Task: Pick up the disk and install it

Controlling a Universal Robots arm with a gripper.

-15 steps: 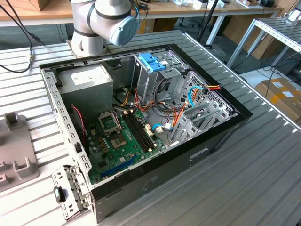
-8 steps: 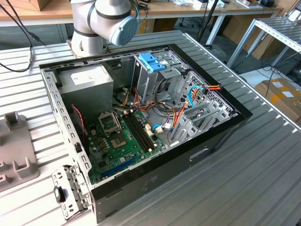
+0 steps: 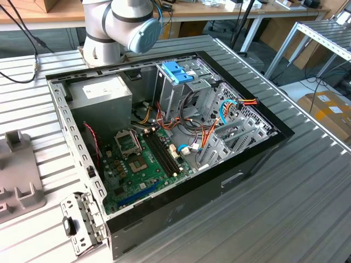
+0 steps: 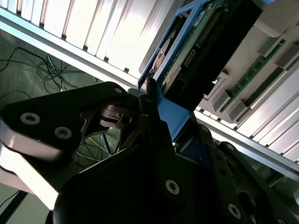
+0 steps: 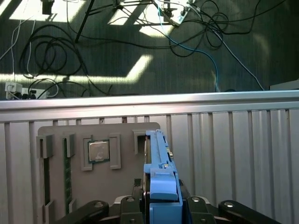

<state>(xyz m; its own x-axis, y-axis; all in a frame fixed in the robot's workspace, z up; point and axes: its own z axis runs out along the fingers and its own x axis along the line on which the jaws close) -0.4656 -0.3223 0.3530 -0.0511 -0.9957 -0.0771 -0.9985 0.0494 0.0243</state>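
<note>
In both wrist views the disk (image 5: 156, 161) (image 4: 205, 42) is a flat dark drive in bright blue rails. It stands on edge, and its blue tab end sits between the black fingers (image 4: 140, 100). My gripper (image 5: 161, 203) (image 4: 156, 109) is shut on that tab end. The disk hangs over the ribbed metal table (image 5: 233, 149), right beside a grey parts fixture (image 5: 124, 140). In the exterior view the open computer case (image 3: 252, 164) lies on the table, with the arm's base (image 3: 120, 27) behind it.
Inside the case a tall metal drive cage with a blue handle (image 3: 178, 71) stands beside loose cables (image 3: 205, 134) and the motherboard (image 3: 142, 159). The grey fixture (image 3: 16, 175) holds a processor (image 5: 98, 150) and a memory stick (image 5: 67, 172). Past the table edge, floor cables (image 5: 117, 42) lie about.
</note>
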